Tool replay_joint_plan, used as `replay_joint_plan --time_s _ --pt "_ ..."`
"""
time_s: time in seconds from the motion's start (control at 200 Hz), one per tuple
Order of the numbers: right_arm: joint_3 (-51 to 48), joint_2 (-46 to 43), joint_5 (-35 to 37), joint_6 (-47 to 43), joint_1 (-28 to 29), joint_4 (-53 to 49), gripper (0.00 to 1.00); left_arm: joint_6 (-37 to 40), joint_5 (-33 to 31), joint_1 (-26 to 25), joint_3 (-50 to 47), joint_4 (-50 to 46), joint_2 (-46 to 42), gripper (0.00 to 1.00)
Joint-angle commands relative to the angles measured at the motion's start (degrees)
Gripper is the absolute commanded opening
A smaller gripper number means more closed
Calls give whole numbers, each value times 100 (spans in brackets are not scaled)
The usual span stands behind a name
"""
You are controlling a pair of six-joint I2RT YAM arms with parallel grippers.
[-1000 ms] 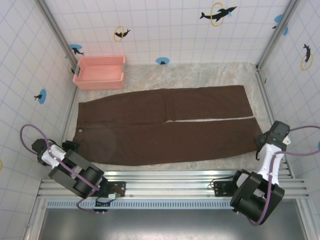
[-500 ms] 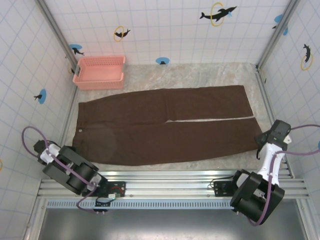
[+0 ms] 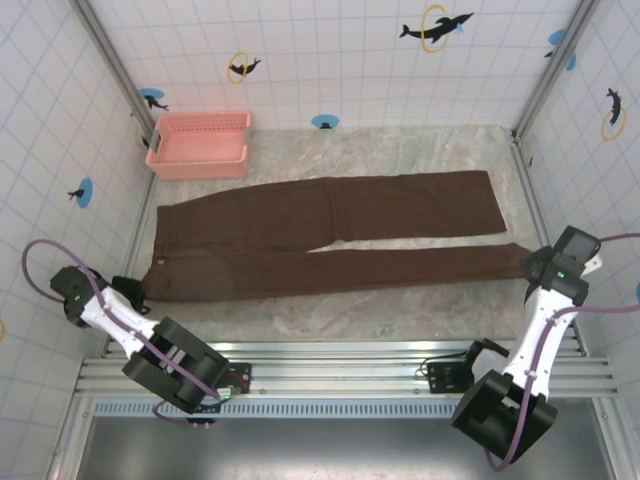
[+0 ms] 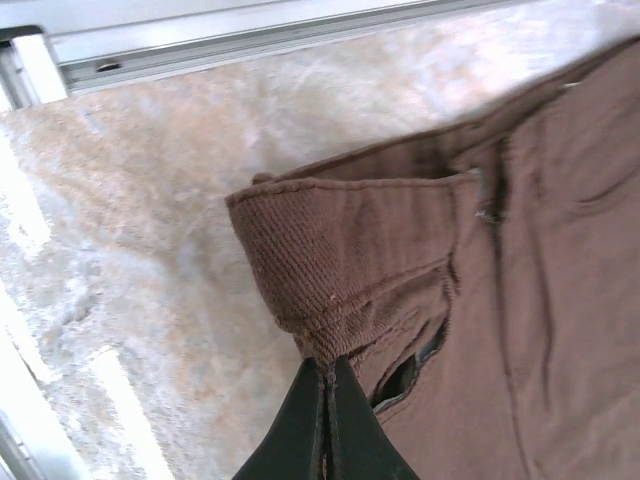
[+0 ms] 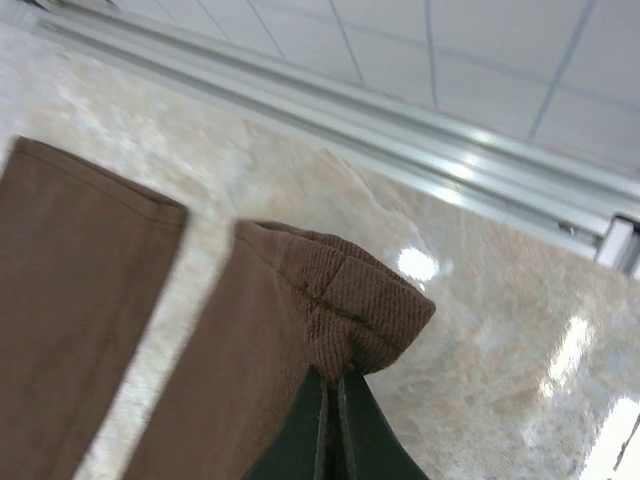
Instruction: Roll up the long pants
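Note:
The long pants [image 3: 330, 240] lie spread across the marble table, dark brown, waistband at the left and leg ends at the right. The near leg is lifted and folded over, so it looks narrower than the far leg. My left gripper [image 4: 328, 365] is shut on the near corner of the waistband [image 4: 350, 260], which is raised off the table. My right gripper [image 5: 333, 375] is shut on the hem of the near leg [image 5: 350, 300], holding it up in a bunched fold. In the top view the left gripper [image 3: 135, 288] and right gripper [image 3: 530, 262] sit at the pants' two near corners.
A pink plastic basket [image 3: 198, 144] stands at the back left against the tiled wall. Bare marble table [image 3: 400, 315] shows between the pants and the metal rail [image 3: 340, 350] at the front. Tiled walls close in both sides.
Both grippers have lifted the near edge of the pants and carried it away from the front rail. The near leg now looks narrower, and more bare table shows in front.

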Motion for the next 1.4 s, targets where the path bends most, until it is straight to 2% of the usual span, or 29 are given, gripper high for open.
replay_joint_plan --time_s 0.0,0.195,0.39,0.61,0.826,1.021,1.396 --pt "605 62 145 -181 -45 -78 0 -203 127 -55 287 -196 -70 0" --pt "1242 725 109 -9 15 344 0 -464 -30 -536 1437 -204 278 0" --pt "1724 1717 215 73 405 921 0 -872 -765 -1426 2372 222 689 0" --pt "2311 2967 291 25 963 1507 0 -1007 -1149 -1922 3181 515 1785 0" --pt "3171 4097 419 -189 1235 1636 0 -953 -1423 -2406 3725 859 2756 0" --pt "3800 4811 415 -317 1327 1706 0 -928 -1696 -2733 4293 1060 3382 0" --pt "5602 6664 277 -761 1665 1325 0 -787 -2015 -3025 5222 1186 4451 0"
